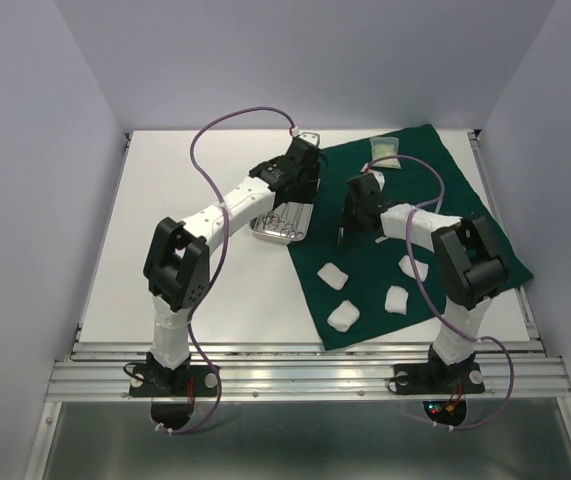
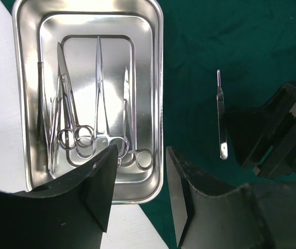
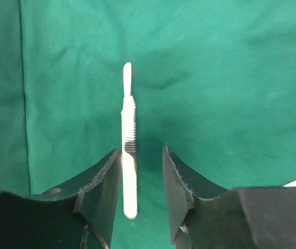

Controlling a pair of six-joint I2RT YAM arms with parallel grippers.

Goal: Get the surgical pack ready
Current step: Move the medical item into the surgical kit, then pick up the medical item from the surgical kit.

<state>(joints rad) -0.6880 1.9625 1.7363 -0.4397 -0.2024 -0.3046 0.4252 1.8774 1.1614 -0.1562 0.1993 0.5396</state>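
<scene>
The dark green drape (image 1: 445,200) covers the right half of the table. The steel tray (image 2: 160,78) sits at the drape's left edge, partly on the white table, and holds several scissor-like forceps (image 2: 98,93). My left gripper (image 2: 140,153) hangs open above the tray's near right corner, with nothing between its fingers. A slim flat steel handle (image 3: 129,140) lies on the drape right of the tray. My right gripper (image 3: 141,150) stands open over it, the handle close against the left finger and clear of the right one. Several white gauze pads (image 1: 332,275) lie on the near drape. The pale packet (image 1: 385,150) lies at its far edge.
The two wrists are close together over the tray and the drape's left part; the right gripper's black body (image 2: 277,135) shows in the left wrist view. White table (image 1: 165,190) extends left of the tray. Purple cables loop above both arms.
</scene>
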